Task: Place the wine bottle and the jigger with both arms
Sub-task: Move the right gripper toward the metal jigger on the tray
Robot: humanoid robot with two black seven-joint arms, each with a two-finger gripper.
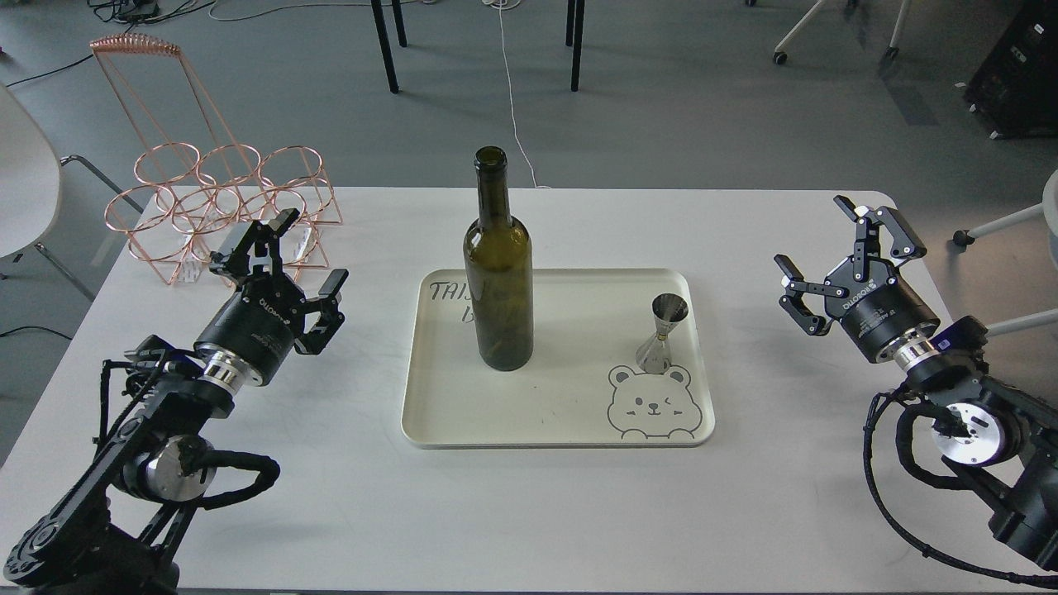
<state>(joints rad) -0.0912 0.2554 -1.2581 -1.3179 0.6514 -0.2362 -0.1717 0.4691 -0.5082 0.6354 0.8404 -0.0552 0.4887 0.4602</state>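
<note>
The dark olive-green wine bottle point(498, 273) stands upright on the left part of a cream tray point(570, 434). On the tray's right side the small steel jigger point(663, 333) stands upright, just above a printed bear. My left gripper point(307, 252) hovers over the table left of the tray, open, with nothing between its fingers. Right of the tray, my right gripper point(814, 240) is open too and holds nothing. Both grippers are well apart from the bottle and the jigger.
A copper wire bottle rack point(216, 198) stands at the table's back left, close behind the left gripper. The white table point(529, 512) has rounded corners. Chair and table legs stand on the grey floor beyond.
</note>
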